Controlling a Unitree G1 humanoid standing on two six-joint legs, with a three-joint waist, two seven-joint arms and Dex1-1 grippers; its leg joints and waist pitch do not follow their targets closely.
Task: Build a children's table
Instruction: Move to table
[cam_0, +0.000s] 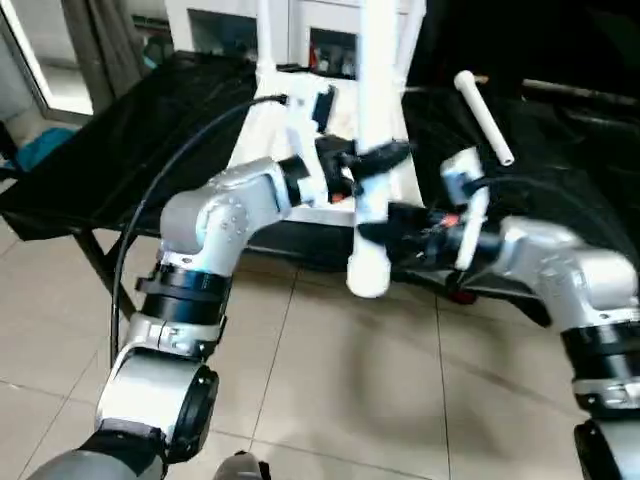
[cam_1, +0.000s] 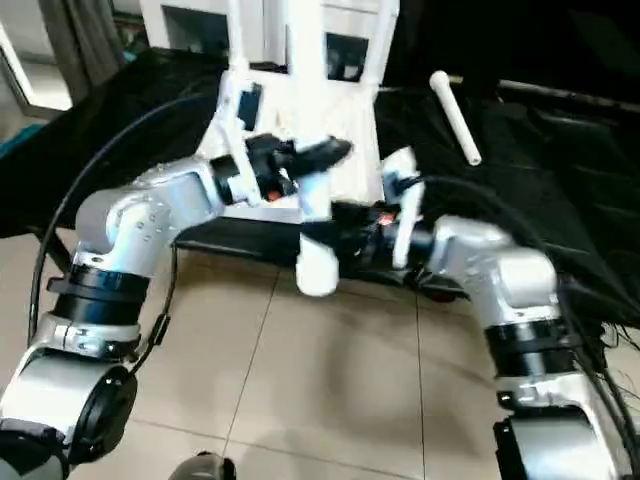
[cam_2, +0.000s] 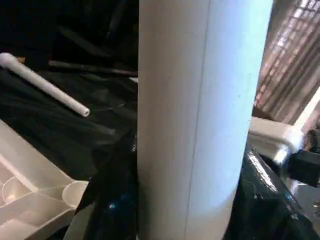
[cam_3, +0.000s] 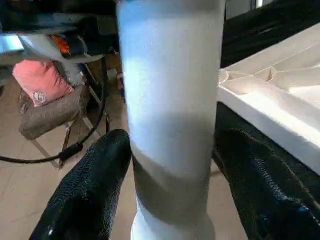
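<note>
**Children's table: one leg in both pincers, short of its socket**

The children's table top (cam_0: 300, 120), a white rectangular plastic slab with its ribbed underside up, lies on the black-draped bench (cam_0: 130, 140); one round corner socket (cam_2: 75, 190) shows in the left wrist view. We hold a long white tapered tubular leg (cam_0: 375, 150) roughly upright at the bench's near edge, its thick end hanging over the tiled floor (cam_0: 330, 400). Our left pincer (cam_0: 385, 157) grips the leg higher up, fingers pressed against both sides. Our right pincer (cam_0: 385, 228) brackets it lower down; its fingers (cam_3: 90, 185) stand spread beside the tube with a gap, so we judge it is not pinching.

A second white tubular leg (cam_0: 484, 117) lies loose on the bench, well apart.

To do this step well, we should settle one firm grip, bring the fitting end of the leg over a corner socket, line the tube square to the slab, then press straight in without twisting.

Behind the bench stands a white cabinet (cam_0: 250, 30); what it holds we cannot make out.
</note>
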